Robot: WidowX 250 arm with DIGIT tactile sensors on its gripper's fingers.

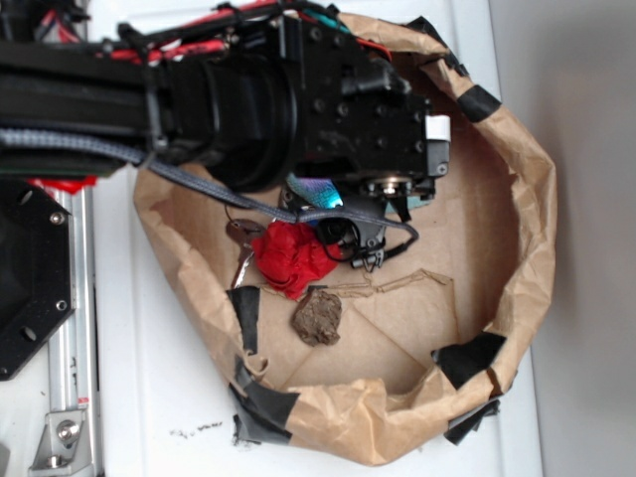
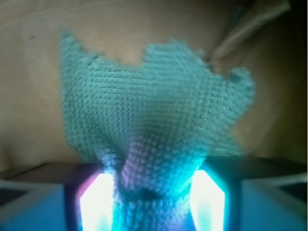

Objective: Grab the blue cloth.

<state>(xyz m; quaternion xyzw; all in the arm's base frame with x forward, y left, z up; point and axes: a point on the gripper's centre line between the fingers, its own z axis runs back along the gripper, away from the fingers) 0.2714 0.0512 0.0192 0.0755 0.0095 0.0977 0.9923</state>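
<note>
The blue cloth point(image 2: 154, 115) fills the wrist view, a teal ribbed terry rag. Its near end is bunched into a tight fold between my two glowing pads point(image 2: 96, 204). My gripper point(image 2: 153, 202) is shut on that fold, and the rest of the cloth fans out ahead over the brown paper floor. In the exterior view my black arm point(image 1: 298, 99) reaches over the paper basin and hides the fingers. Only a small teal sliver of the cloth point(image 1: 421, 202) shows beneath the wrist.
A crumpled brown paper wall point(image 1: 532, 229), patched with black tape point(image 1: 467, 358), rings the work area. Inside lie a bright red cloth wad point(image 1: 291, 256), a brown lump point(image 1: 317, 320) and a small metal piece point(image 1: 241, 238). Cables point(image 1: 378, 238) hang under the wrist.
</note>
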